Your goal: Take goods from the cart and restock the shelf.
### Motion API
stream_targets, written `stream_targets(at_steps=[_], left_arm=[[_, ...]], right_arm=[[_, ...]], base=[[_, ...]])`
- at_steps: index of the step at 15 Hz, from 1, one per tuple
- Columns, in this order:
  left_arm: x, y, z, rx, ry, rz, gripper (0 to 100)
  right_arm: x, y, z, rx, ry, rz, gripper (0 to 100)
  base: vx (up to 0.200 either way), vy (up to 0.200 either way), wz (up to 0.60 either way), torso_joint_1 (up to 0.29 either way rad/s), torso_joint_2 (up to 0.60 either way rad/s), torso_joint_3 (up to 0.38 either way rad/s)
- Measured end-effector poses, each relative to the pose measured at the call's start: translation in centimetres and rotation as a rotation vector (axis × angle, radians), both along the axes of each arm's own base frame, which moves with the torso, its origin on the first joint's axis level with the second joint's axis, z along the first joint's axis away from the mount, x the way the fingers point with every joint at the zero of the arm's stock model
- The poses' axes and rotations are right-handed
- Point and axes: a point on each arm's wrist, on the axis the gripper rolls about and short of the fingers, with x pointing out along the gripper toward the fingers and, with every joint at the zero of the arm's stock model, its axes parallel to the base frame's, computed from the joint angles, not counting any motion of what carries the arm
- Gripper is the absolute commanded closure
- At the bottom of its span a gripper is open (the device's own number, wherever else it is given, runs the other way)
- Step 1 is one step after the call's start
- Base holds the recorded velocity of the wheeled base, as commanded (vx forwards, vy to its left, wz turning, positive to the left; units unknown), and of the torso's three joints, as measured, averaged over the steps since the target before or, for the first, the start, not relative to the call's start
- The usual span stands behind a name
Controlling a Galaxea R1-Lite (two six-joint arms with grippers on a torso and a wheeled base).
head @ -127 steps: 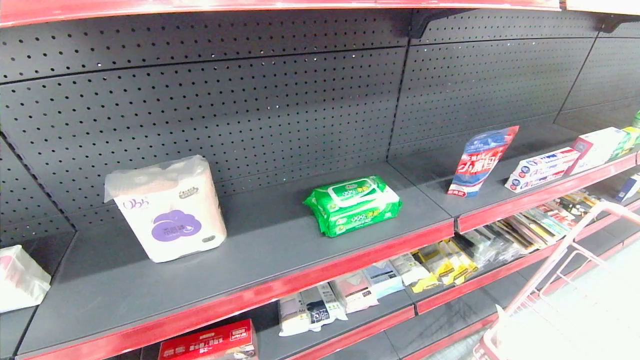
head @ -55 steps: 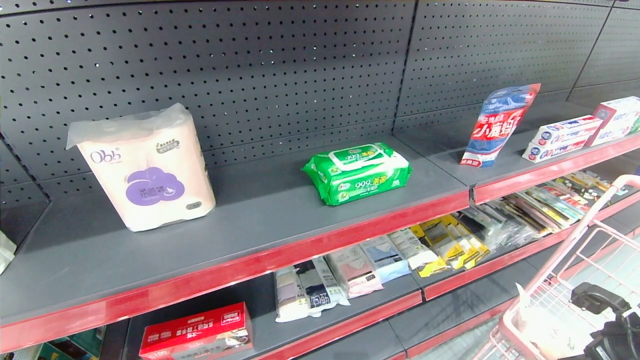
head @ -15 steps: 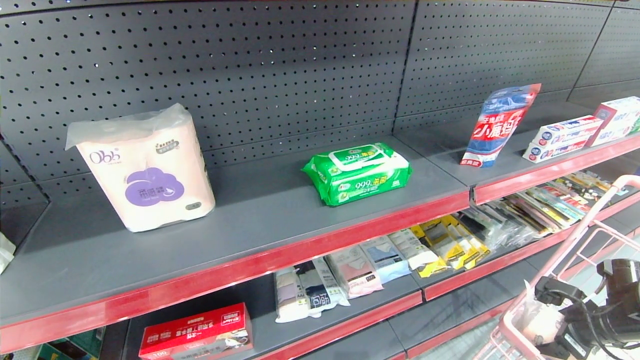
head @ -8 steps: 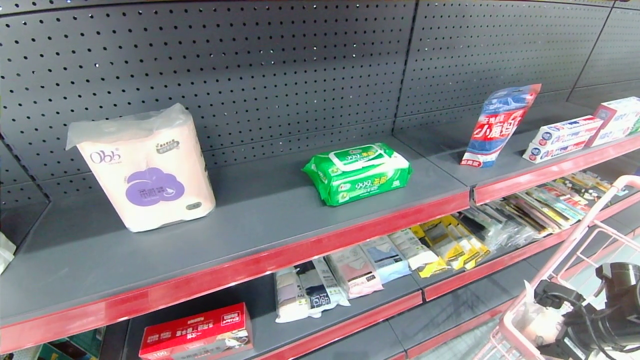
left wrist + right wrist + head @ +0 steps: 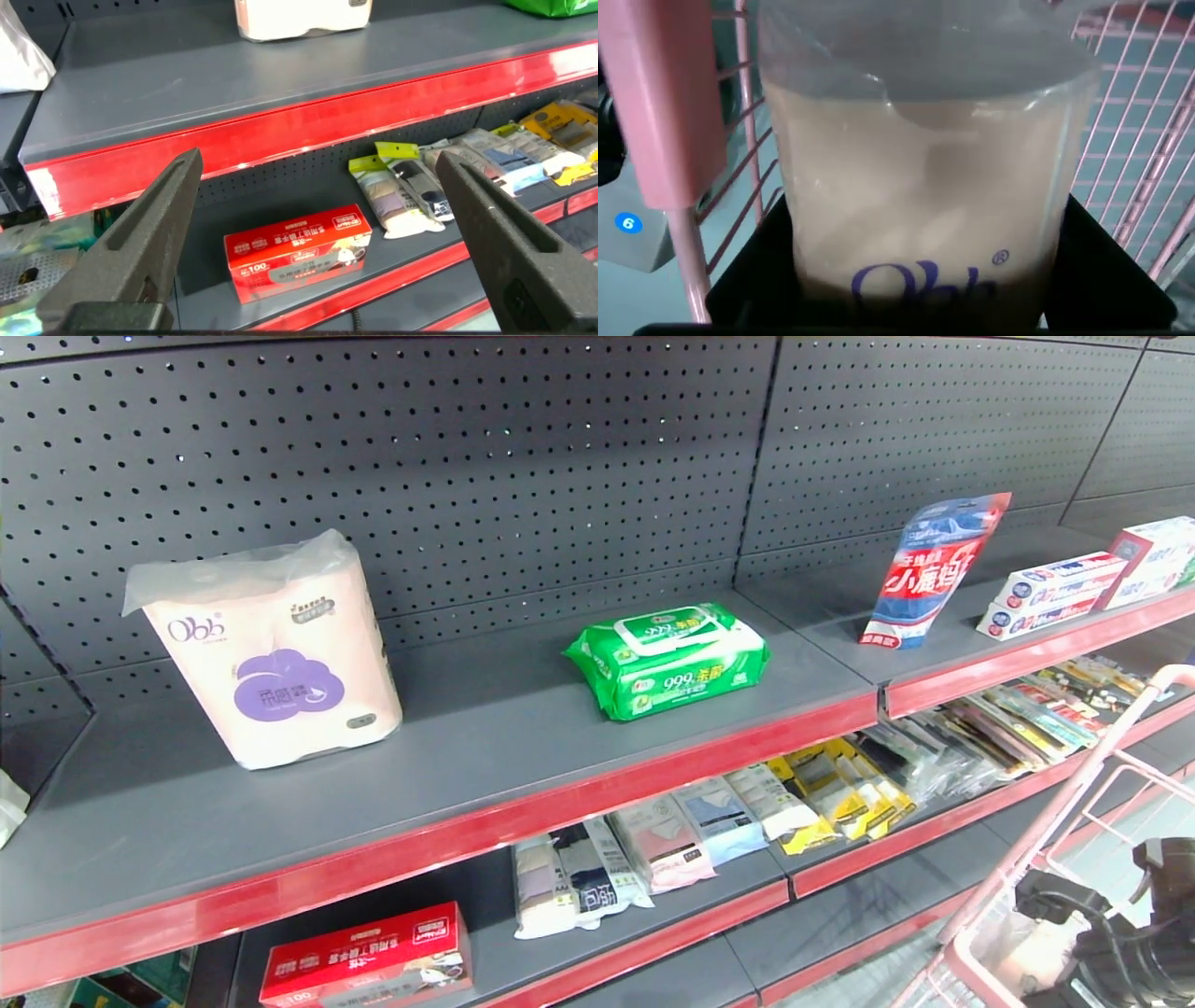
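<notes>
Left gripper [image 5: 318, 159]: jaws wide apart, nothing in them. It sits low in front of the shelf [image 5: 485, 728] lip, facing the red box [image 5: 297, 252] on the tier below. Looks idle, likely held clear of the right arm's path.

Shelf, left end: shelf pack [image 5: 271, 653] of rolls stands upright near the back panel, label out. I read that as the slot for this product. There is bare deck on both sides of it, so a second one fits.

Mid shelf: wipes [image 5: 667, 658] lie flat, well apart from the shelf pack.

Next bay: pouch [image 5: 929, 569] stands clear of the back panel. Boxes [image 5: 1046, 593] lie flat just beside it, near the lip.

Far right, low: cart [image 5: 1055, 805]. Right gripper [image 5: 920, 280] is down inside it, jaws clamped on the pack [image 5: 924, 187] from opposite sides. The print matches the shelf pack. Cart wires are close around it, so it is not lifted clear as far as I can tell.

Step, my read: pick from cart. A side grip on soft wrap can squeeze or slip, and the pink rail is a snag risk on the way up. Likely target is the gap next to the shelf pack.
</notes>
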Motion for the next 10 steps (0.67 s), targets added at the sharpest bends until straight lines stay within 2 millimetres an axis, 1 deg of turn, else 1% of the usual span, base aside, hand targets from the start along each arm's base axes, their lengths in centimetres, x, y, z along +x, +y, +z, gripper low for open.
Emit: stream_targets(at_steps=[6,8,10], left_arm=[[0.0,0.0,0.0,0.0,0.0,0.0,0],[0.0,0.0,0.0,0.0,0.0,0.0,0],[0.0,0.0,0.0,0.0,0.0,0.0,0]], right_arm=[[-2.8,-3.4,3.7,-0.097,-0.093,-0.195,100],[-3.4,-4.0,5.2,-0.119,-0.139,-0.254,100],[-3.6,-4.2,6.5,-0.127,-0.195,-0.317,100]], base=[[0.0,0.0,0.0,0.0,0.0,0.0],[0.0,0.0,0.0,0.0,0.0,0.0],[0.0,0.0,0.0,0.0,0.0,0.0]])
